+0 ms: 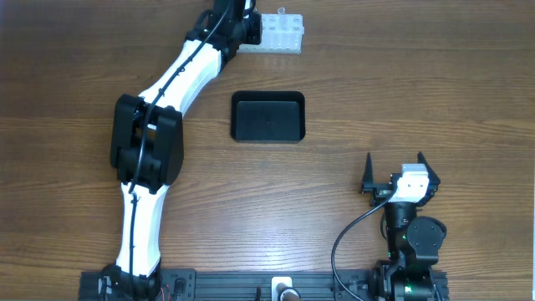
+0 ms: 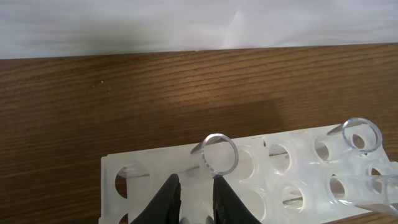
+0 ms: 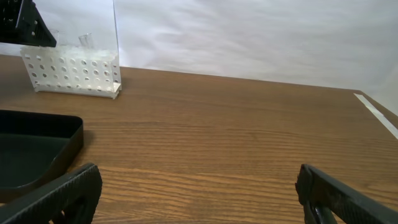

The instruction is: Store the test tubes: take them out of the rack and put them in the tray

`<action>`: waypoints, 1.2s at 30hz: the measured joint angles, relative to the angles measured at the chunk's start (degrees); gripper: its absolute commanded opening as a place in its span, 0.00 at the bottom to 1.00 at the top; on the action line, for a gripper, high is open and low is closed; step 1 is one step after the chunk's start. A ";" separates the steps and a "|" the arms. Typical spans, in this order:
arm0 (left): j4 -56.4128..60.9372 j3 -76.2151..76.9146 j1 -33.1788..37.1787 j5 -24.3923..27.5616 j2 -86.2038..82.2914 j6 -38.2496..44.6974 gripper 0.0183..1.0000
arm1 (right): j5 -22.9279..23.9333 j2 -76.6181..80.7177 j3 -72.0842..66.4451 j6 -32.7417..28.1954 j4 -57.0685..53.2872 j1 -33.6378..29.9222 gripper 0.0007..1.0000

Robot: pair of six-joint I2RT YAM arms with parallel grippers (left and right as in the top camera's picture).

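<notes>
Not yet pinching test tube in rack, left claw narrowly open; right claw spread wide, empty.

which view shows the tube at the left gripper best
Left wrist view: the test tube sits close up at the left gripper. Top view: the arm hides it. Right wrist view: too small to tell.

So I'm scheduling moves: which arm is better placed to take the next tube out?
Left: the left gripper is at the rack, part open by a tube. The right gripper rests open by its base, far off.
</notes>
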 measured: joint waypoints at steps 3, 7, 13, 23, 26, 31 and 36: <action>0.04 0.00 -0.07 0.02 0.00 -0.09 0.27 | 0.00 0.00 0.00 0.00 0.00 0.00 0.99; 0.04 0.02 -0.44 0.00 0.00 -0.20 0.31 | 0.00 0.02 0.00 0.02 0.00 0.00 0.99; 0.02 0.13 -0.63 -0.07 0.00 -0.20 0.31 | 0.00 0.00 0.00 -0.02 0.00 0.00 0.99; 0.02 0.13 -0.63 -0.07 0.00 -0.20 0.31 | 0.00 0.02 0.00 0.00 0.00 0.00 0.99; 0.02 0.13 -0.66 -0.07 0.00 -0.22 0.31 | 0.00 0.02 0.00 -0.02 0.00 0.00 0.99; -0.20 0.98 -0.66 -0.44 0.00 -0.20 0.32 | 0.00 0.02 0.00 -0.04 0.00 0.00 0.99; -0.37 2.16 -0.76 -0.79 0.00 -0.22 0.29 | 0.00 0.02 0.00 0.00 0.00 0.00 0.99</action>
